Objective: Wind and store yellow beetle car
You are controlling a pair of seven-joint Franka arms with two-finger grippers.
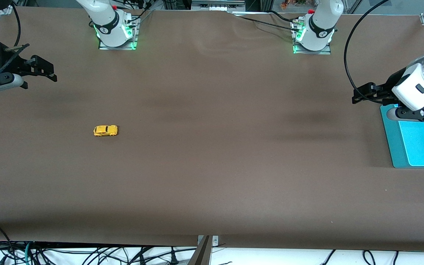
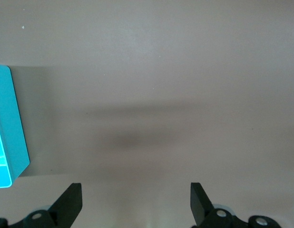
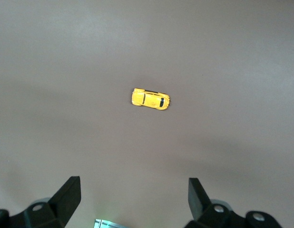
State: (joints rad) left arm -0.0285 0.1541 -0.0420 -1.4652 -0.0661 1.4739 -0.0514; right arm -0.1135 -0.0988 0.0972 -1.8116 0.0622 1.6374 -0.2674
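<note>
The desk (image 1: 212,176) is covered with a plain brown sheet. Cables lie under its lower edge in the front view. The yellow beetle car (image 1: 105,130) stands on its wheels at the middle left of the frame, alone. A turquoise bin (image 1: 414,147) sits at the right edge. The right end effector (image 1: 44,70), upper left, hangs above the desk with fingers released and empty. The left end effector (image 1: 363,95) hovers beside the bin, also released, holding nothing.
</note>
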